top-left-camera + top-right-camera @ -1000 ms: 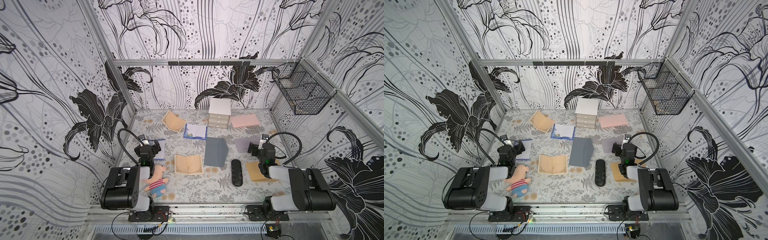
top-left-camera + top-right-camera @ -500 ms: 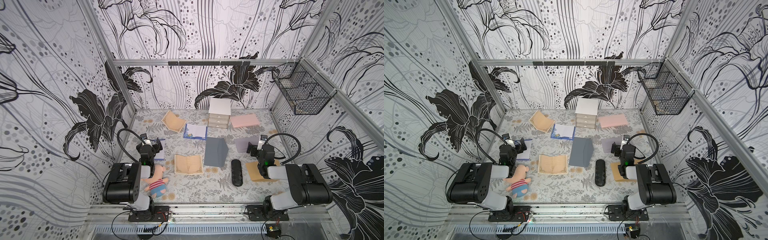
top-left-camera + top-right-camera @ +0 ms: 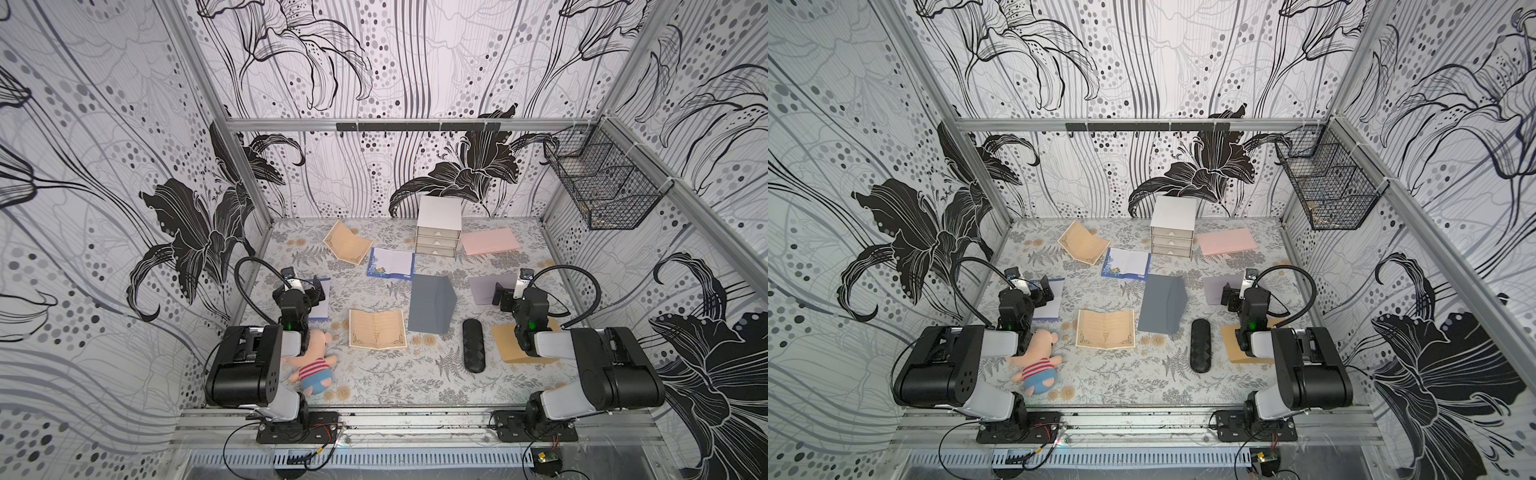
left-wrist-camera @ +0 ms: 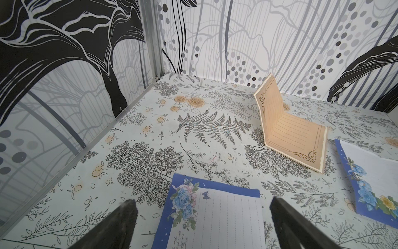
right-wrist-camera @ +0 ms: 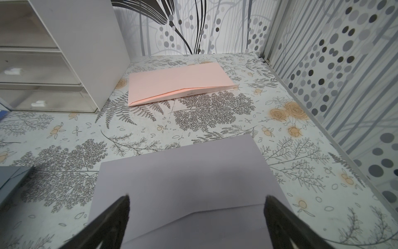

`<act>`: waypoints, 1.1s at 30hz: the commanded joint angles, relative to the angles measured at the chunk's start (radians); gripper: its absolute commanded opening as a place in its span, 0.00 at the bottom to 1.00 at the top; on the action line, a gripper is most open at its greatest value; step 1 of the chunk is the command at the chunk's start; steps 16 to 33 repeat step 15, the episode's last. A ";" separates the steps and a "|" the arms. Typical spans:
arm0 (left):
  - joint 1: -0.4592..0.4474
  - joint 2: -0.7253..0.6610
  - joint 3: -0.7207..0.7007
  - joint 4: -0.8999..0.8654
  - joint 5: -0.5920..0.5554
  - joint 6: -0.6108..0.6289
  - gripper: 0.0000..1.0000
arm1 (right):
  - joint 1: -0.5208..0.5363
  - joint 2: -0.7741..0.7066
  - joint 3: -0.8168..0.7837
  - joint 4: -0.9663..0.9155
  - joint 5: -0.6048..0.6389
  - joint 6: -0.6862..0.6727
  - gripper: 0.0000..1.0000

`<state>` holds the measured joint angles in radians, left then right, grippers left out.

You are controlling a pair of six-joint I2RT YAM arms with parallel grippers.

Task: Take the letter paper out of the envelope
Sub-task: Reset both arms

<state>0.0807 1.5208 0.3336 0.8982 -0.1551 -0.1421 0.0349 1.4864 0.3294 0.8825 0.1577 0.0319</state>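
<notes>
R gripper (image 5: 196, 199) hovered, jaws wide, empty, over flat mauve-grey paper envelope (image 5: 183, 172) at right side; letter inside not visible. L gripper (image 4: 201, 203) also wide, empty. Envelope prob. light, floppy, slippery; pinch at flap edge.

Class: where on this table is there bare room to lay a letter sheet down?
Front strip between plush pig and black case; back left corner beside the tan folded sheet. Crowded around the grey envelope in the middle.
</notes>
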 commanded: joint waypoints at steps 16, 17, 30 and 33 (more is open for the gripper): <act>0.007 0.004 0.007 0.039 0.004 0.017 0.99 | 0.014 0.011 0.017 -0.003 0.023 -0.025 1.00; 0.007 0.004 0.007 0.039 0.004 0.017 0.99 | 0.014 0.011 0.017 -0.003 0.023 -0.025 1.00; 0.007 0.004 0.007 0.039 0.004 0.017 0.99 | 0.014 0.011 0.017 -0.003 0.023 -0.025 1.00; 0.007 0.004 0.007 0.039 0.004 0.017 0.99 | 0.014 0.011 0.017 -0.003 0.023 -0.025 1.00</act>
